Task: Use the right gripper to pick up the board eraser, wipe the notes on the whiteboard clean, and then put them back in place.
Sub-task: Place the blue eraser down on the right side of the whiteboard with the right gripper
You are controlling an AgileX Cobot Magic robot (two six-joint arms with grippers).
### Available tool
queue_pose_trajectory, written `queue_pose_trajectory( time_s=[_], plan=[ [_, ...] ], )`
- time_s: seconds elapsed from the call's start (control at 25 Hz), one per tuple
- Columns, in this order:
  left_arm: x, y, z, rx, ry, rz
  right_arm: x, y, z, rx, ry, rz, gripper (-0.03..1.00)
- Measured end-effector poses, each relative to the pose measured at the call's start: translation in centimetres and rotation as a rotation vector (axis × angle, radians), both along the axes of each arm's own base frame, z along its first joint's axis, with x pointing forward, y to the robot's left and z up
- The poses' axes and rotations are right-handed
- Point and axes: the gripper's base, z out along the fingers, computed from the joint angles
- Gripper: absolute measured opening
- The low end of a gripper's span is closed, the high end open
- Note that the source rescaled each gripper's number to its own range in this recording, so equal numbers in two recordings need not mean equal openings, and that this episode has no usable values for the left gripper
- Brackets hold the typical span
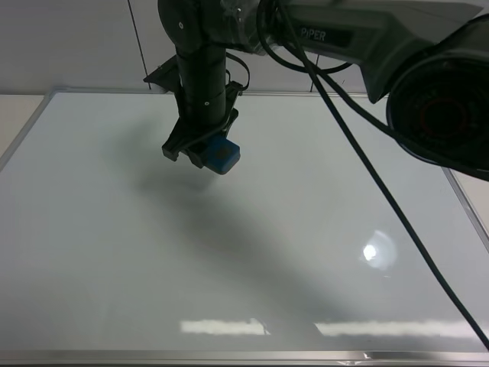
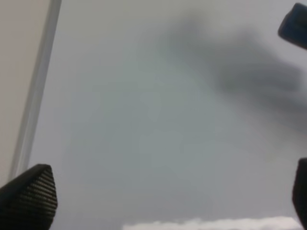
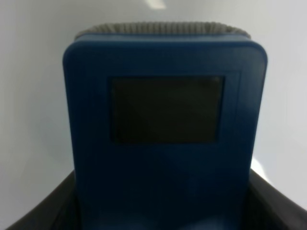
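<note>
since the near half of the whiteboard [image 1: 114, 290] showed only glare and the arm's shadow, there were no marker strokes to see there. the left gripper [image 2: 165, 194] hung over the board's left edge, fingers spread wide with nothing between them, idle. further in, the right gripper [image 1: 205, 151] was closed on the board eraser [image 1: 223, 154], jaws pinching its sides, with the grey felt on the side away from the wrist. the eraser was over the far part of the board, a bit left of centre. no notes were visible anywhere on the board, so pickup and wipe looked done. the patch under the claw was hidden though, so a leftover trace there was possible. left to do, my read: carry the eraser back to its spot and release. that spot wasn't in any view.
</note>
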Motion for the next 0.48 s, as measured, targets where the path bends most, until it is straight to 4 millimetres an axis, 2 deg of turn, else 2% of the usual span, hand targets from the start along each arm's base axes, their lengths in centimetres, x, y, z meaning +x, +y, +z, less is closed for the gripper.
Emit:
queue_pose_trajectory(
  time_s=[0.24, 0.32, 0.48],
  plan=[
    [0.0, 0.0, 0.0, 0.000, 0.000, 0.000, 0.4, -2.0, 1.2, -0.028, -0.008, 0.092, 0.04],
    [0.0, 0.0, 0.0, 0.000, 0.000, 0.000, 0.1, -3.3, 1.0, -0.061, 0.019, 0.119, 0.04],
    [0.0, 0.0, 0.0, 0.000, 0.000, 0.000, -0.3, -6.7, 1.8, -0.095, 0.053, 0.102, 0.04]
  ],
)
